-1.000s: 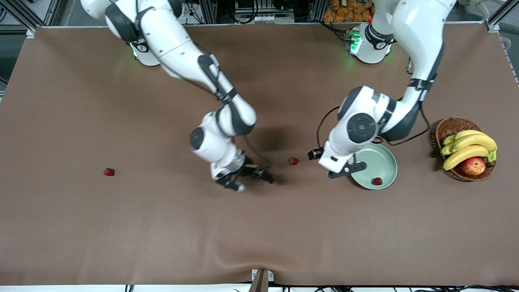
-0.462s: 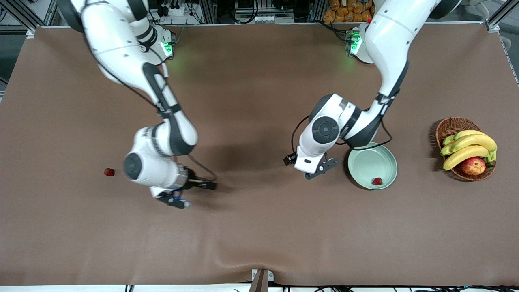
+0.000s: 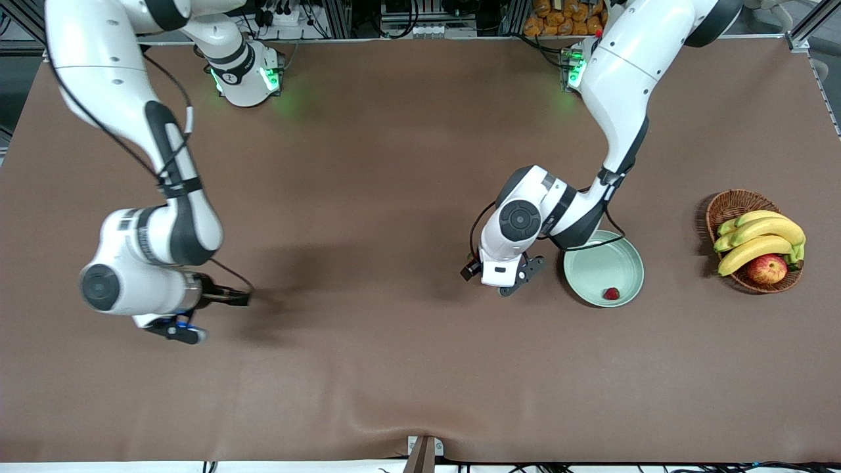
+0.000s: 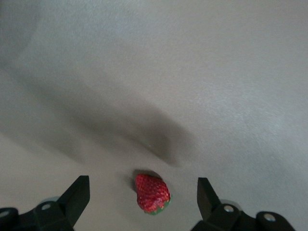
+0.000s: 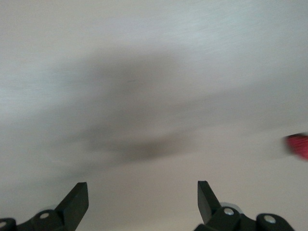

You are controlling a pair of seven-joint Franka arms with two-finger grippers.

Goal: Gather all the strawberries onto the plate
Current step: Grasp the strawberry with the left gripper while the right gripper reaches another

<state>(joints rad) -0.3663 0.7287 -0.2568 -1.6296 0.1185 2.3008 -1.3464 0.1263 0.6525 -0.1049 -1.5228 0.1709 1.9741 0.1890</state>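
The table (image 3: 394, 164) is wide and brown, with the basket (image 3: 729, 203) of bananas (image 3: 762, 236) and an apple (image 3: 767, 269) at the left arm's end, and the plate (image 3: 621, 259) just beside it toward the middle. One strawberry (image 3: 612, 293) already lies in the plate, so the job looks about a third done.

The left gripper (image 4: 143, 195) hangs over the table just beside the plate, jaws spread wide and empty, with a second strawberry (image 4: 152, 193) lying on the cloth between them. That pick seems to be the step in hand: the next move calls for a straight descent and a gentle squeeze on the small, soft berry.

The right gripper (image 5: 143, 195) is over the table toward the right arm's end, also wide open and empty. A red blur (image 5: 298, 146) at the edge of its wrist view is probably the third berry.

Nothing stands in either arm's way.
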